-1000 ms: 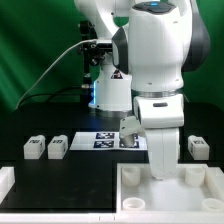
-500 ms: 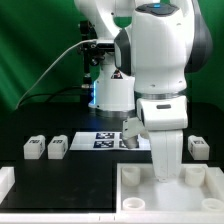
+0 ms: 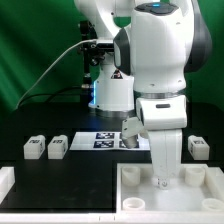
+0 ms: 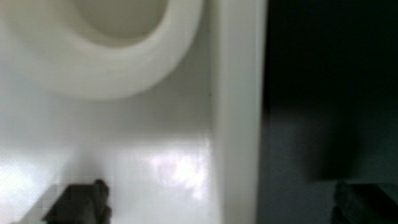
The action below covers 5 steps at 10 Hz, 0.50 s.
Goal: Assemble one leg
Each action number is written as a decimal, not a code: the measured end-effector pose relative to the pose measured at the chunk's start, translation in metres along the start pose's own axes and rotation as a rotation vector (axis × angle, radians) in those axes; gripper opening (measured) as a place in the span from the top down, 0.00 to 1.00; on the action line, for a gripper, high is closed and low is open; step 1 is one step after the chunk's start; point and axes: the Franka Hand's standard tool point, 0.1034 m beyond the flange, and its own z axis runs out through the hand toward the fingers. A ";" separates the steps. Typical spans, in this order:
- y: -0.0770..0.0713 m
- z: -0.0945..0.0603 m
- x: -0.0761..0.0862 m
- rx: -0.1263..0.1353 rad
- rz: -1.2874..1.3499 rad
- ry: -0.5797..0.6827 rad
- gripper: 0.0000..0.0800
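Three small white legs with marker tags lie on the black table in the exterior view: two at the left (image 3: 33, 148) (image 3: 57, 147) and one at the right (image 3: 199, 147). My gripper (image 3: 165, 183) reaches down onto the large white tray-like part (image 3: 135, 200) at the front right. In the wrist view my gripper (image 4: 222, 205) is open and empty. Its dark fingertips (image 4: 79, 203) stand wide apart. One is over the tray's white surface (image 4: 160, 130), the other beyond its edge over the dark table. A round corner socket (image 4: 98, 30) lies close by.
The marker board (image 3: 103, 140) lies mid-table behind the tray. The small grey piece (image 3: 130, 130) just behind my wrist is part of my own hand. A white block (image 3: 5, 185) is at the front left corner. The robot's base stands at the back.
My gripper has opened over the tray-like part. The legs have not moved.
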 end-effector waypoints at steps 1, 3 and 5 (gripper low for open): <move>0.000 0.000 0.000 0.000 0.000 0.000 0.19; 0.000 0.000 0.000 0.000 0.000 0.000 0.19; 0.000 0.000 0.000 0.000 0.000 0.000 0.19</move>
